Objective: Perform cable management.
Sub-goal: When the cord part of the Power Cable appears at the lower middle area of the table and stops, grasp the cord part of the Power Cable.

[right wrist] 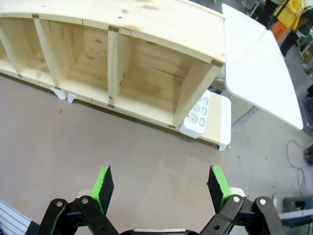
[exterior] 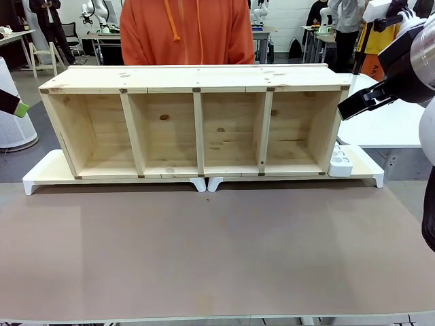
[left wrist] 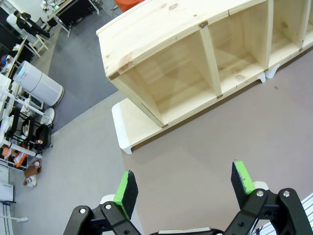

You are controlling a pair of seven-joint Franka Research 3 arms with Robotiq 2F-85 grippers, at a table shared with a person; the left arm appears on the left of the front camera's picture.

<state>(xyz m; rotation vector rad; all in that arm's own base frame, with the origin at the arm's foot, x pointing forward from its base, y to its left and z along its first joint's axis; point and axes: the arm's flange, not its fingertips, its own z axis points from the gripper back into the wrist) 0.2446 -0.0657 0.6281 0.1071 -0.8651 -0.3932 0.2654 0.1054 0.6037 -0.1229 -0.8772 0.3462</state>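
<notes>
No cable is in view on the table. A long wooden shelf (exterior: 197,122) with several empty compartments lies on its side at the far half of the table. My left gripper (left wrist: 183,183) hangs open over the brown tabletop off the shelf's left end (left wrist: 142,78), nothing between its green pads. Over the table near the shelf's right end (right wrist: 195,93), my right gripper (right wrist: 161,182) is open and empty too. In the front view the left gripper (exterior: 15,105) shows at the left edge and the right gripper (exterior: 359,102) is raised beside the shelf's right end.
The shelf rests on low white trays (exterior: 47,173). A white power strip (exterior: 340,163) (right wrist: 198,115) lies on the right tray next to the shelf's end. A person in an orange hoodie (exterior: 187,30) stands behind the shelf. A white side table (right wrist: 259,68) is to the right.
</notes>
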